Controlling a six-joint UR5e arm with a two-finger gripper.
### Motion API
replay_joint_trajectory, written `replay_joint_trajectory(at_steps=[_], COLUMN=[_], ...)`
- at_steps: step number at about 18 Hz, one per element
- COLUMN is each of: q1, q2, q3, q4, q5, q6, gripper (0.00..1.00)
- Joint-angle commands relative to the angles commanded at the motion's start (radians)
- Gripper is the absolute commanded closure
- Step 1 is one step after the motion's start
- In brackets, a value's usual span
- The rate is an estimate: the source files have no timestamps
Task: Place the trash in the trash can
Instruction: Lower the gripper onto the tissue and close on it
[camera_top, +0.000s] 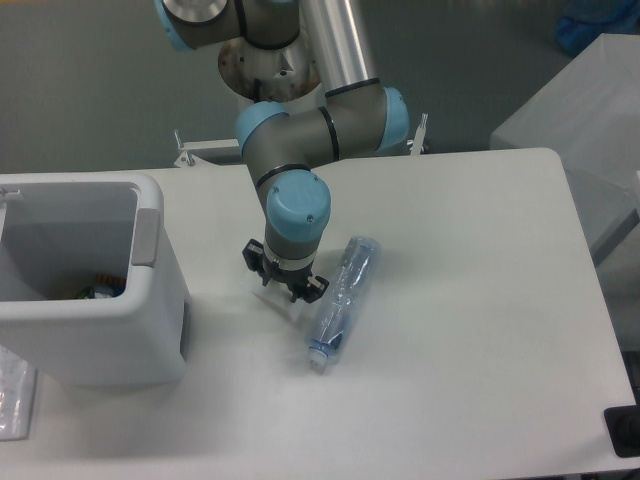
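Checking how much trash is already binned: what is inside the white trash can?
Inside the trash can, something small with dark and coloured print shows at the bottom. The near wall hides the rest of the floor.

Single fixed camera, mounted high off the front edge of the table (480, 400), tilted down toward the arm's base (275, 60) at the far side. Mid-range: most of the tabletop fits, the left and near edges are cropped. The bin (150, 330) is cut off at the frame's left. No second view, so no overlap.
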Motion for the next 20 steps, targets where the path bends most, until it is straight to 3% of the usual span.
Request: replay_joint_trajectory(at_steps=[3, 11, 13, 20], q1=[0.002, 0.014, 0.018, 0.075], q2=[0.005, 0.038, 0.069, 0.130], q3=[0.006, 0.021, 0.038, 0.224], q4=[0.000, -0.037, -0.055, -0.245], q5=[-0.005, -0.032, -0.043, -0.193], q6=[-0.002, 0.011, 0.011, 0.011], gripper=[1.00, 1.00, 1.00, 1.00])
